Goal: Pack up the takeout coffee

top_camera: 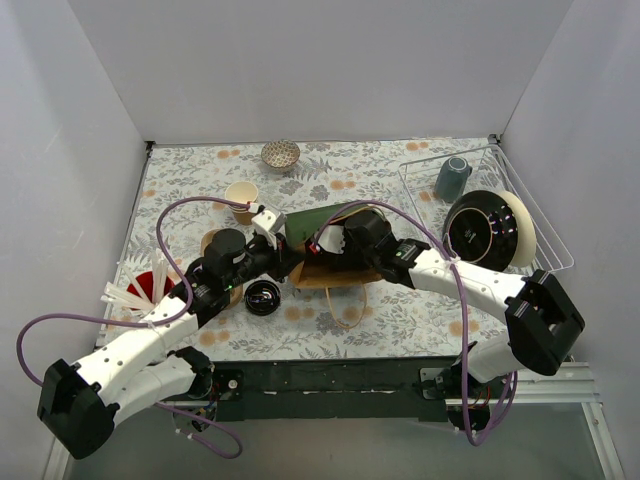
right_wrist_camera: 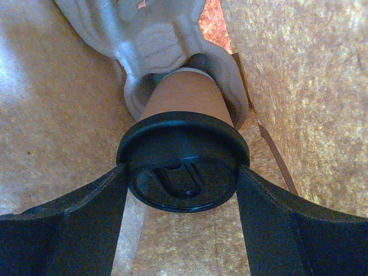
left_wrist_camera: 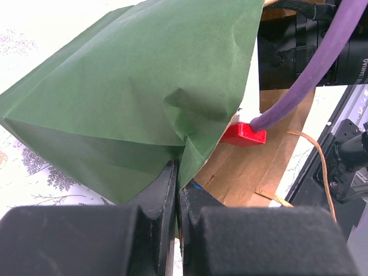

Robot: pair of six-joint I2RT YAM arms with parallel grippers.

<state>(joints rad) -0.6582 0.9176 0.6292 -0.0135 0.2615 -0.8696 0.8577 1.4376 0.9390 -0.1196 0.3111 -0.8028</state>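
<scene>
Inside the green paper bag (left_wrist_camera: pixel 126 98) the passage is tight: brown inner walls (right_wrist_camera: pixel 57 103) close in on both sides of the right gripper (right_wrist_camera: pixel 183 184), whose jaws flank the black lid of the takeout coffee (right_wrist_camera: pixel 183 167). Ahead, a grey moulded cup carrier (right_wrist_camera: pixel 144 34) blocks the way, the cup's base seated in it. At the bag's edge the left gripper (left_wrist_camera: pixel 175 195) is pinched on the paper. On the surface (top_camera: pixel 420 310), a spare black lid (top_camera: pixel 262 297) lies just beside the left arm, and a wire rack (top_camera: pixel 500 200) fills the far right corner.
</scene>
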